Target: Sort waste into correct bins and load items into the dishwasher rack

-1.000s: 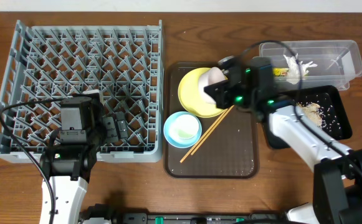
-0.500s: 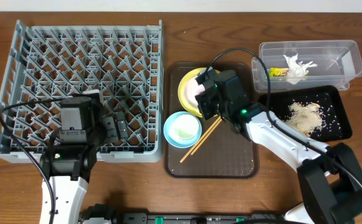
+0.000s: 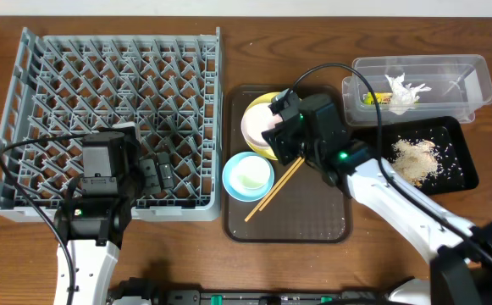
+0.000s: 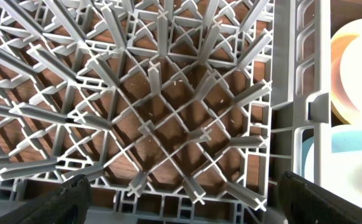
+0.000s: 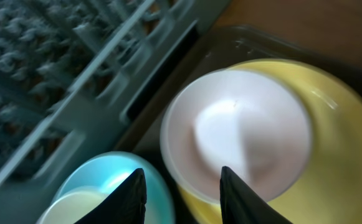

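Wooden table (image 3: pixel 301 42) bears dishwasher rack (image 3: pixel 118 68); white bowl (image 5: pixel 243 134) sits on yellow plate (image 5: pixel 333 124).

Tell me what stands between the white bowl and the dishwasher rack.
Nothing loose. The white bowl, sitting on the yellow plate, is separated from the dishwasher rack only by the brown tray's rim and the rack's own side wall.

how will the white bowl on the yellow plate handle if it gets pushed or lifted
The round white bowl looks glossy, so its rim is probably slippery to pinch. It seems rigid, likely breakable if dropped. Low and wide on the round yellow plate, it would probably slide rather than tip.
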Controlling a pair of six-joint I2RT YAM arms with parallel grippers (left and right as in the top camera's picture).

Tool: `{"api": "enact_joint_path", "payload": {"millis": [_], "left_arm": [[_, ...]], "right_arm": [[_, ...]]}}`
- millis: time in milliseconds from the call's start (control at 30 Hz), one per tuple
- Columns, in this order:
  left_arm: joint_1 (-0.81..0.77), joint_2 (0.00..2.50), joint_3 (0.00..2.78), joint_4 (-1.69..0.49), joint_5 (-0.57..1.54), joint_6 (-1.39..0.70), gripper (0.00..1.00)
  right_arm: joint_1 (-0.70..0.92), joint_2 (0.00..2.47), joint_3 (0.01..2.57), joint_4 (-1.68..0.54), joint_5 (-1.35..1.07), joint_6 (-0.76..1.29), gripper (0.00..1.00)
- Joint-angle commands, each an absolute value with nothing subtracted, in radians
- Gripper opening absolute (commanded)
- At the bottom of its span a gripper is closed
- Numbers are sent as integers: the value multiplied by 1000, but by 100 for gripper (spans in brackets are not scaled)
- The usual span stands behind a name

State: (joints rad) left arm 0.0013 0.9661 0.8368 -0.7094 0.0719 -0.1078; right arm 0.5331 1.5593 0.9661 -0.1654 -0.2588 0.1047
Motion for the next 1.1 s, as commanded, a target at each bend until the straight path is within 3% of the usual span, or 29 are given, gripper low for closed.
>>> {"api": "enact_joint_path", "payload": {"millis": [0, 267, 533, 667, 833, 1067], "left_arm": [[-3, 966, 861, -709, 74, -113, 97], [-3, 966, 861, -710, 75, -113, 97], [-3, 966, 861, -710, 75, -114, 96], [-4, 966, 861, -710, 75, -114, 96], [-3, 966, 861, -710, 75, -114, 97], [-4, 966, 861, -685, 181, -114, 97]], "right_arm": [[562, 1554, 970, -236, -322, 126, 36], [591, 1624, 967, -341, -305, 145, 33], [592, 1648, 967, -336, -303, 183, 15], [590, 1647, 968, -337, -303, 187, 1], [567, 1604, 975, -336, -304, 209, 1], [416, 1455, 990, -307, -310, 332, 1]]}}
